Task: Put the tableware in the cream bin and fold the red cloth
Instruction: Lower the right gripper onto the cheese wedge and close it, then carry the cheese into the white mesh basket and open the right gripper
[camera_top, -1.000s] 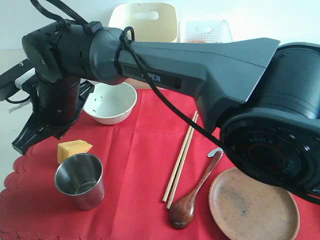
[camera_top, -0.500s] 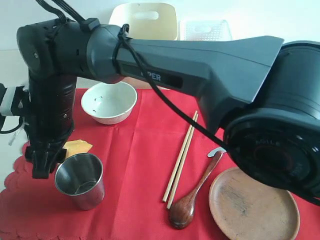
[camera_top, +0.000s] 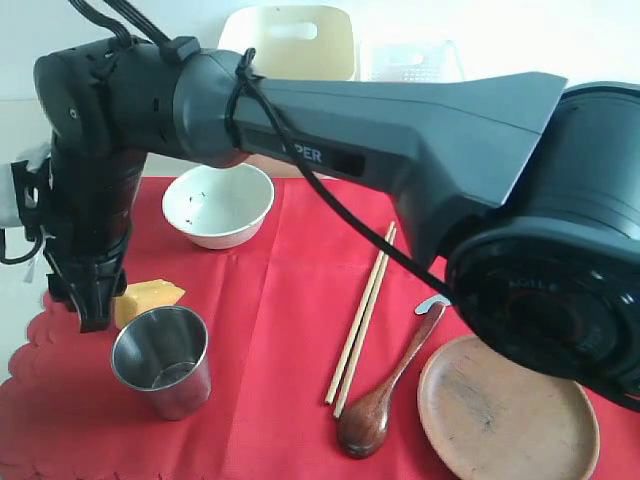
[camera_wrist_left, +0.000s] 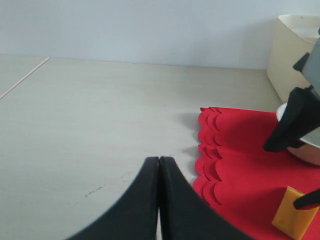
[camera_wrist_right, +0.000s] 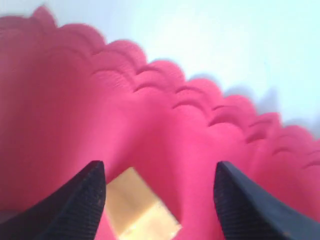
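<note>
The right gripper (camera_wrist_right: 159, 170) has its two dark jaws standing well apart, holding nothing; between them, lower down, lies a yellow wedge-shaped block (camera_wrist_right: 141, 212) on the large bright red fabric cloth (camera_wrist_right: 150, 115), whose scalloped edge runs behind it. In the exterior view this gripper (camera_top: 92, 305) points down at the left part of the cloth (camera_top: 280, 300), its tips just beside the yellow block (camera_top: 150, 293) and near the rim of the shiny steel cup (camera_top: 162, 360), which stands upright and apart from the fingers; whether a tip touches the block cannot be told. The left gripper (camera_wrist_left: 159, 165) has its black jaws pressed together on nothing, over the pale grey tabletop (camera_wrist_left: 90, 125) just off the cloth's scalloped border. Behind the cup sits the white speckled bowl (camera_top: 218, 205), upright; toward the middle lie the pale wooden chopsticks (camera_top: 360, 315), side by side, and next to them the dark wooden spoon (camera_top: 383, 395), bowl end nearest the camera. By the spoon's handle tip a small piece of pale metal (camera_top: 432, 301) shows under the arm; what it is cannot be told. The round brown wooden plate (camera_top: 505, 412) rests at the cloth's right, partly hidden by the arm's big joint. Beyond the cloth stand the tall cream plastic bin (camera_top: 290, 45) and, to its right, a smaller white lattice basket (camera_top: 412, 62) — all this tableware lies on the cloth, outside the bin
</note>
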